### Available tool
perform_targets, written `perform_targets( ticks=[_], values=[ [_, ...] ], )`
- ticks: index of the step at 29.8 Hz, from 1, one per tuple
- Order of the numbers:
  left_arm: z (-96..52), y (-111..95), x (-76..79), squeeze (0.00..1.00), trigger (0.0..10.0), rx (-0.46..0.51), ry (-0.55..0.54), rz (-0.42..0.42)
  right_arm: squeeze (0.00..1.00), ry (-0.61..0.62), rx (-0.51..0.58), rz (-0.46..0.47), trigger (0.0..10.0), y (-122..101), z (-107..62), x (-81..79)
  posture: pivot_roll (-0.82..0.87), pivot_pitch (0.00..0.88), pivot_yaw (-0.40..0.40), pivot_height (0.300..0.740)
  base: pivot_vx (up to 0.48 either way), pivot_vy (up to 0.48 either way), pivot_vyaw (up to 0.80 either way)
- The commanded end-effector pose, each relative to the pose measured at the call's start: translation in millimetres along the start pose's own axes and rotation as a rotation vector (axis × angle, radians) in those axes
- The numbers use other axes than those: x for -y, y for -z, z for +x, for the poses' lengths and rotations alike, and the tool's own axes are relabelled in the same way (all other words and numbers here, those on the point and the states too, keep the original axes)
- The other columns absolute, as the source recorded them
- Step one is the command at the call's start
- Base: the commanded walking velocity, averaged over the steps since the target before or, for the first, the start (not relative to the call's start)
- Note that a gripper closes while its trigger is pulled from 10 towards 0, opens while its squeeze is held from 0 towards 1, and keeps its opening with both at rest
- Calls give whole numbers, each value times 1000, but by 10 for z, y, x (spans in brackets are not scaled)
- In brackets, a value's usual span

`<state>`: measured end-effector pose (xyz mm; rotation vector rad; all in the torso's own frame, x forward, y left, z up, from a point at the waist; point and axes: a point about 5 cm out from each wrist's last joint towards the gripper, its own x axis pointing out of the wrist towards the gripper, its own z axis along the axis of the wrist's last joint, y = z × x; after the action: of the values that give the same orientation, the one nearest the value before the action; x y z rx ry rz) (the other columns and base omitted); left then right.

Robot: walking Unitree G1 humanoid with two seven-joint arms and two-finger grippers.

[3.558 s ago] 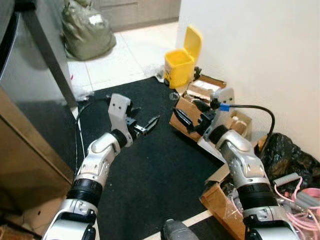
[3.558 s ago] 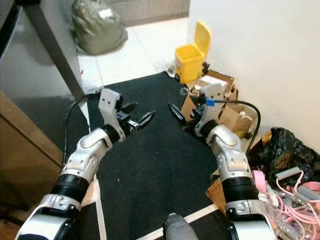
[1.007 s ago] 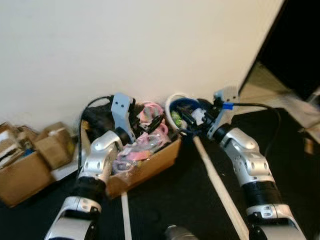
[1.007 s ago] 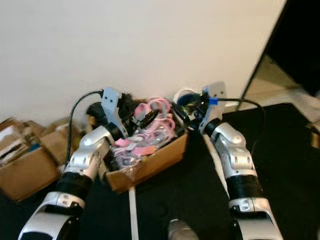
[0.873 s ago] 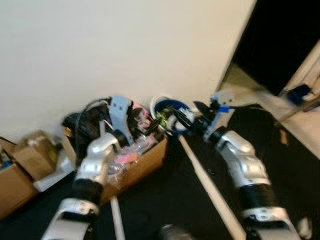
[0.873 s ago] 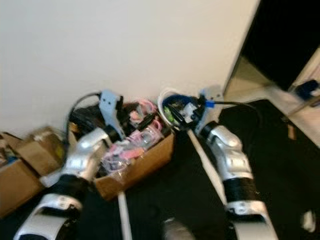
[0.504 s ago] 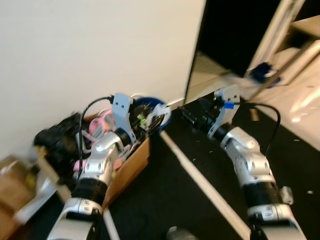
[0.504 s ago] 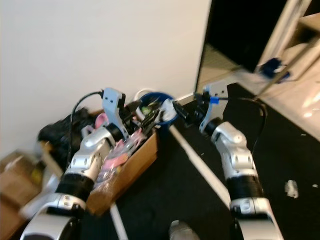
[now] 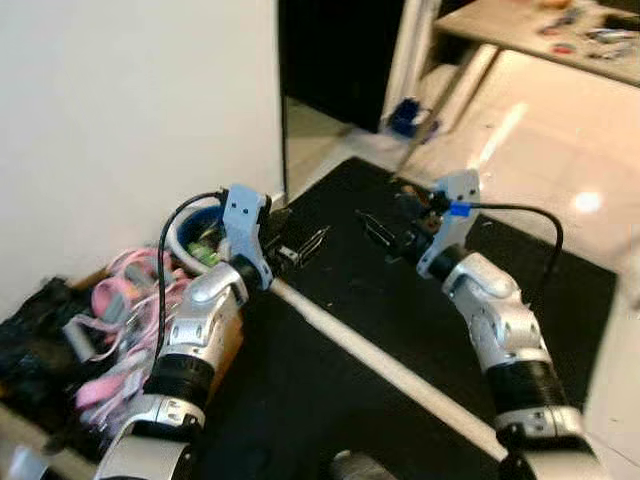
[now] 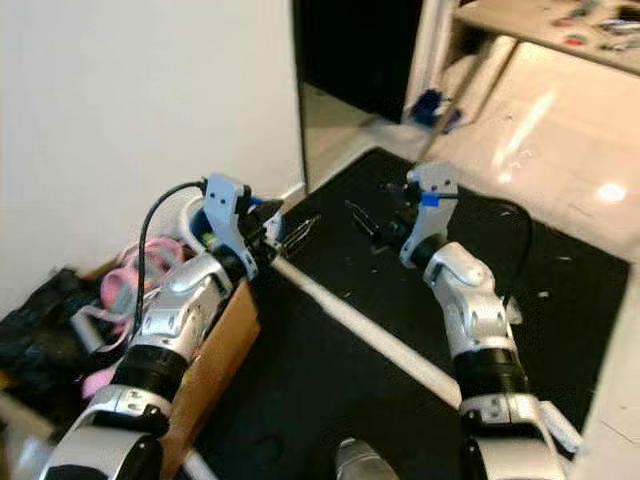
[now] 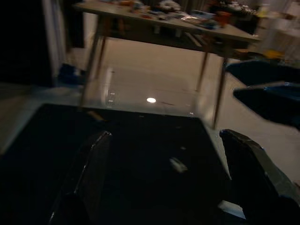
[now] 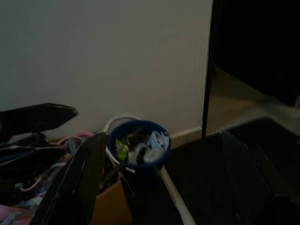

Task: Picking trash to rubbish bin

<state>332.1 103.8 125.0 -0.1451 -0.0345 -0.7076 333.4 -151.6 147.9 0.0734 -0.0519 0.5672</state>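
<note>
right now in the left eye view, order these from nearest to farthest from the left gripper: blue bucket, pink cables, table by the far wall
1. The blue bucket, just to the outer side of the left gripper, against the wall.
2. The pink cables, further along the wall on the robot's left, in the box.
3. The table, far ahead on the right, across the black mat.

A mat [image 9: 420,310] fills the frame's middle, crossed by a flat white strip running from centre-left to lower right. At left, against the wall [image 9: 120,110], a bucket [image 12: 140,147] holding trash stands behind a box [image 10: 215,365] of cables [image 9: 115,320]. A table [image 9: 540,30] occupies the upper right corner.
</note>
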Motion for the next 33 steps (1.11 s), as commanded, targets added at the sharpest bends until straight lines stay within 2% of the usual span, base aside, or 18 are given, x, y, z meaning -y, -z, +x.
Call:
perform_targets(
  ticks=[1, 33],
  values=[
    [-25, 44, -10, 0, 10000, -18, -5, 0, 0, -5, -8, 5, 10000, 23, -2, -11, -87, 0, 27, 740, 0, 0, -800],
    [-29, 36, -5, 0, 10000, -8, -1, 20, 0, -7, -4, 8, 10000, 23, -1, -10, -89, 0, 26, 740, 0, 0, -800]
  ],
)
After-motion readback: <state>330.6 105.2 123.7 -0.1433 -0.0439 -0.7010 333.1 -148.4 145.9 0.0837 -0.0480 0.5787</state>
